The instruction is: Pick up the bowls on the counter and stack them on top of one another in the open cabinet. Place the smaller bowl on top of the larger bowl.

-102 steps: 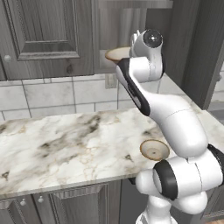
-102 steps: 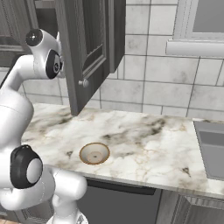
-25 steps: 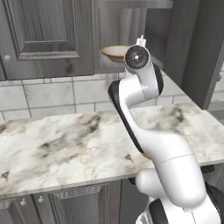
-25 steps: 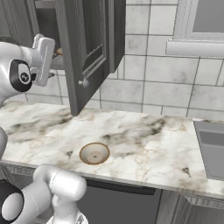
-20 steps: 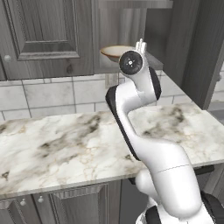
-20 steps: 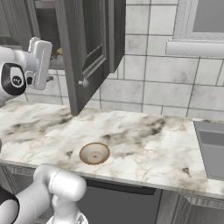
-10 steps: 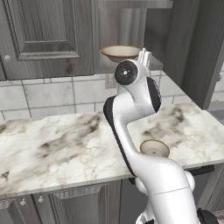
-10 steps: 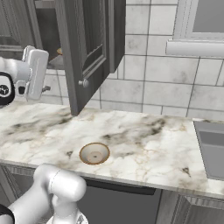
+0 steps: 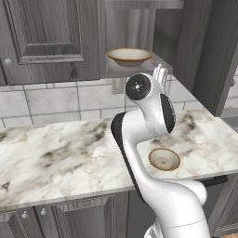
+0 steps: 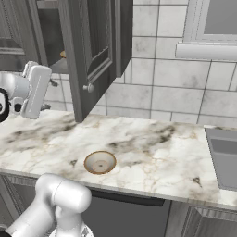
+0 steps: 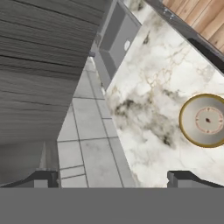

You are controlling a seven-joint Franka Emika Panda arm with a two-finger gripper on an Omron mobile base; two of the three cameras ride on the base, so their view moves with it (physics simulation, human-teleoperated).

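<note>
The larger bowl [image 9: 129,56] sits on the shelf of the open cabinet [image 9: 116,70]; a sliver of the larger bowl [image 10: 63,54] shows behind the door. The smaller bowl [image 9: 164,159] rests upright on the marble counter [image 9: 56,153] near its front edge, also seen as the smaller bowl [image 10: 99,162] and, in the hand view, the smaller bowl [image 11: 204,120]. My gripper [image 9: 161,73] hangs open and empty just below and right of the shelf, well above the counter. From the right it is the gripper [image 10: 50,95]; its fingertips [image 11: 43,179] stand wide apart.
The open cabinet door [image 10: 88,55] swings out over the counter [image 10: 152,148]. A closed raised-panel cabinet [image 9: 46,37] is on the left. A sink [image 10: 224,157] lies at the counter's right end. A tiled wall [image 10: 152,88] backs the counter.
The hand has drawn back and down from the cabinet shelf, leaving the larger bowl there. The arm has swung aside, so the smaller bowl on the counter now shows in the left view.
</note>
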